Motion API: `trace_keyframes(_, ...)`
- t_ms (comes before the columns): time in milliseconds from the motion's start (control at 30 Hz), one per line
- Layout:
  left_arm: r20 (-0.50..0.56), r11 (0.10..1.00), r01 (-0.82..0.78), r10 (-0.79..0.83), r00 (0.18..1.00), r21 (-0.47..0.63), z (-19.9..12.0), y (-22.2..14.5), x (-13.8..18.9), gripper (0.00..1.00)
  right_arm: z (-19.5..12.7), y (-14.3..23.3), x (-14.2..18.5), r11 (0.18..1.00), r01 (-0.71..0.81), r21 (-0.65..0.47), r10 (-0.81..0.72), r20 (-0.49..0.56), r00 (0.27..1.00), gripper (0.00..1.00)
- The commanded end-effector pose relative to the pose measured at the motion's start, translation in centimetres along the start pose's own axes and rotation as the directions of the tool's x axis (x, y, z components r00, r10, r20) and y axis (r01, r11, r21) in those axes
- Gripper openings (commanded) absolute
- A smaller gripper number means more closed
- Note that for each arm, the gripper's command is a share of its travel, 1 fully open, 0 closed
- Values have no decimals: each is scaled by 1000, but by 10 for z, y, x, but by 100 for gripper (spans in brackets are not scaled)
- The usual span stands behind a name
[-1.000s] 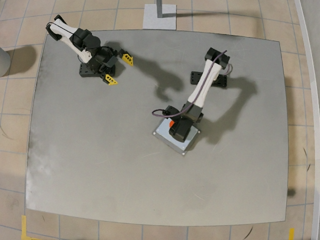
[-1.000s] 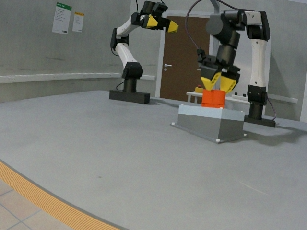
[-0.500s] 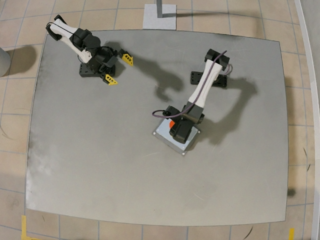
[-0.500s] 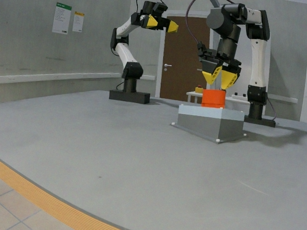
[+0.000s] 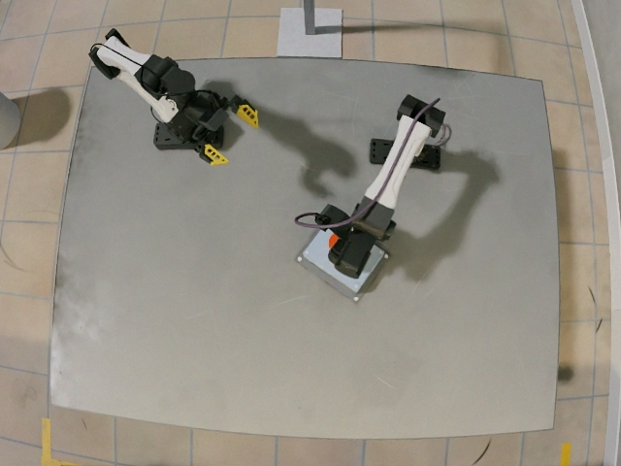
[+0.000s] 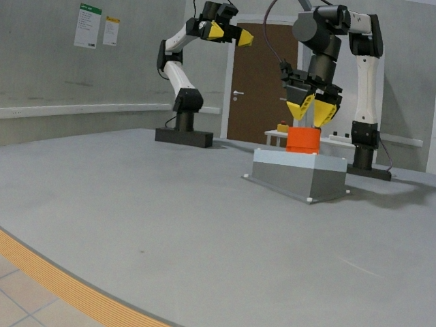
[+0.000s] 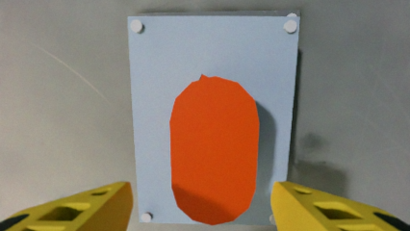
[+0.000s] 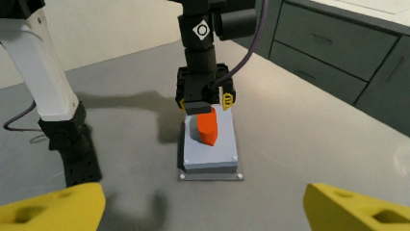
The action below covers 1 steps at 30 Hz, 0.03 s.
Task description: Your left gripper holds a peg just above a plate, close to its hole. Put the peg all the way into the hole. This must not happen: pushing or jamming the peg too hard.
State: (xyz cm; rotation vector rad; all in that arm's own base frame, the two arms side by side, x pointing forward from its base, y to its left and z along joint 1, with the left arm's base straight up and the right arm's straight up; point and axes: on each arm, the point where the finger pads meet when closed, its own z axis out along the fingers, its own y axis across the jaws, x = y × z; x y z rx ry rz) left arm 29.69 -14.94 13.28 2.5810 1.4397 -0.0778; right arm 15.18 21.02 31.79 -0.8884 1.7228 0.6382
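The orange peg [image 5: 333, 242] [image 6: 302, 139] [image 7: 214, 149] [image 8: 208, 127] stands upright on the light blue plate [image 5: 314, 252] [image 6: 274, 157] [image 7: 159, 48] [image 8: 212, 155], with much of its height above the surface. In the left wrist view it has an oblong outline with a small point at its top end. The hole is not visible; whether the peg's foot is inside it I cannot tell. My left gripper [image 6: 308, 121] [image 7: 202, 191] is open just above the peg, a finger on either side, touching nothing. My right gripper [image 5: 242, 144] [image 6: 234, 37] [image 8: 203, 192] is open and empty, high and far from the plate.
The plate tops a grey box [image 6: 281, 176] with a flange and white corner studs. The left arm's black base [image 5: 380, 151] stands behind it. The right arm's base [image 5: 165, 138] [image 6: 182, 137] stands at the table's other side.
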Motion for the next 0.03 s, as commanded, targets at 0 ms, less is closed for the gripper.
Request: trace_keyframes(0,-10,1000,-12,12,1000,-21,-12,2,-1,71,1,-1,12,1000,-9,9,10,-43,999,100)
